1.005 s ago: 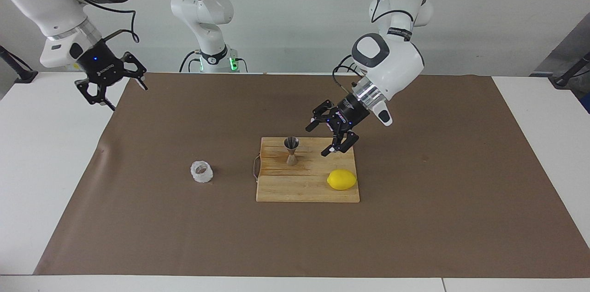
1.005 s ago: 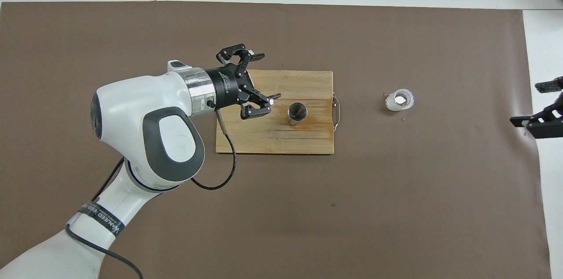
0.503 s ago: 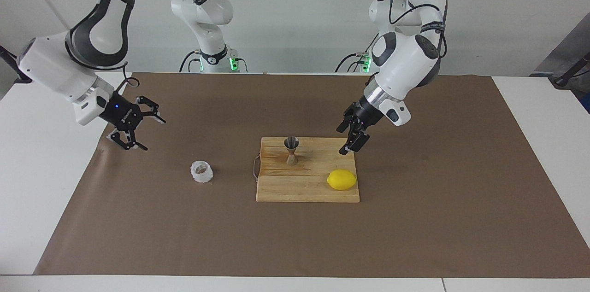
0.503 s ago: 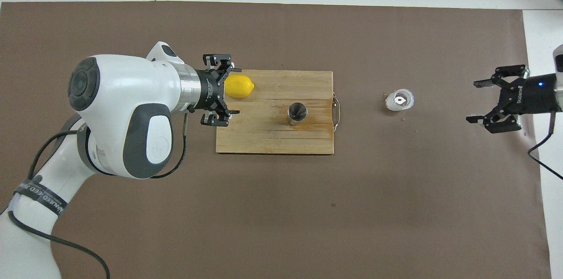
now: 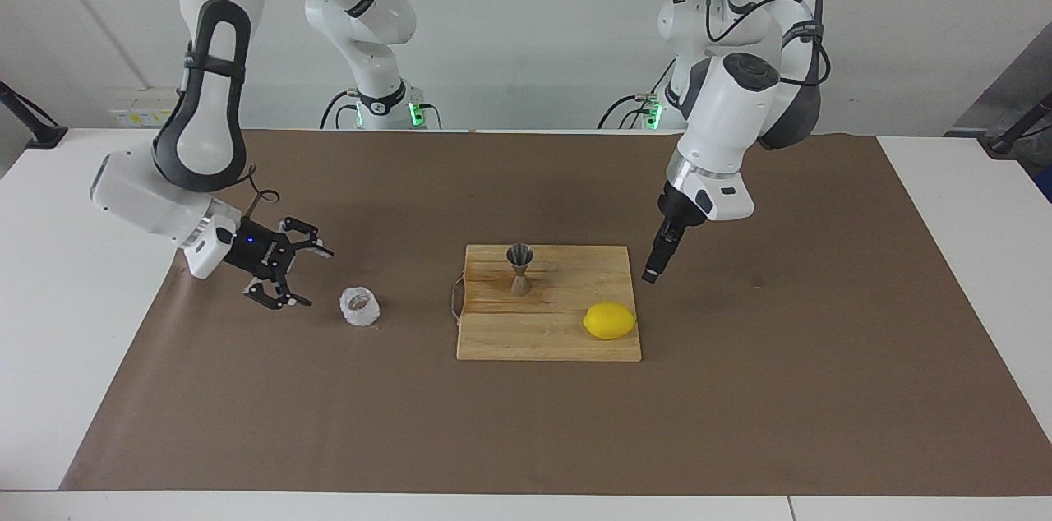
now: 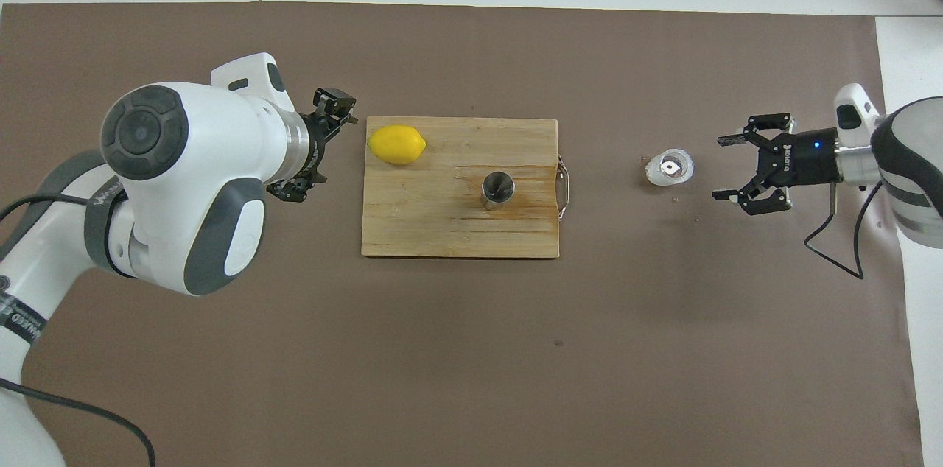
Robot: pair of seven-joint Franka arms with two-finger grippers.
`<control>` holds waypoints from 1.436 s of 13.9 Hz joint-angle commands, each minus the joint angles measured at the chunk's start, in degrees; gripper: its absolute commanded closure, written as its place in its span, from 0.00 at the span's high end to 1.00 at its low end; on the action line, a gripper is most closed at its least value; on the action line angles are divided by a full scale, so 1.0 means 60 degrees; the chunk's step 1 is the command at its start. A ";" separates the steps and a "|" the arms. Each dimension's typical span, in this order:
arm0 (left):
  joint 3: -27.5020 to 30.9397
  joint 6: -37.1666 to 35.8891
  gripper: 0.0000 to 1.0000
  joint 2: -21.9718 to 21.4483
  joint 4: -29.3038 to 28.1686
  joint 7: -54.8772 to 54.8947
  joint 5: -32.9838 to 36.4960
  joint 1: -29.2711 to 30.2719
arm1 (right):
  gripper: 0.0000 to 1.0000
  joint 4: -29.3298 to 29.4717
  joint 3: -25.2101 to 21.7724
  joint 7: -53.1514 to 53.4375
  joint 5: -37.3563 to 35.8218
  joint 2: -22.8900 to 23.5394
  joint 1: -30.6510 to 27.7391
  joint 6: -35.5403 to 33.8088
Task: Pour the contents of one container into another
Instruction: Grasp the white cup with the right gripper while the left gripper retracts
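Bumpy whitish glass cup (image 5: 359, 306) stands upright near released right claw (image 5: 294, 275); left claw (image 6: 318, 149) released.

A matt brown paper sheet (image 5: 740, 389) covers most of the bench (image 5: 970, 200), whose bare ends look smooth and white. The cutting board (image 5: 526, 336) is pale wood with visible grain and a darker stain near its thin metal handle (image 5: 454, 299). On it, the jigger (image 5: 519, 269) is shiny steel and the lemon (image 5: 609, 320) has a glossy yellow skin. The glass cup (image 5: 359, 306) is whitish, translucent and bumpy. Both arms wear glossy white plastic shells.
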 commanded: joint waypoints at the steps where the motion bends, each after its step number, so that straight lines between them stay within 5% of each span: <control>1: 0.0010 -0.0632 1.00 -0.0726 -0.0181 0.2366 0.0165 0.0721 | 1.00 0.0249 0.0094 -0.0754 0.0440 0.0495 -0.0056 0.0217; 9: 0.0039 -0.2301 1.00 -0.1459 -0.0122 0.8857 0.0165 0.1837 | 1.00 0.0234 0.0313 -0.1607 0.0616 0.0980 0.0251 0.0921; 20: 0.0054 -0.5831 1.00 -0.1489 0.2118 1.1529 0.0136 0.3184 | 1.00 -0.0205 0.0460 -0.2003 0.0967 0.1024 0.0646 0.1728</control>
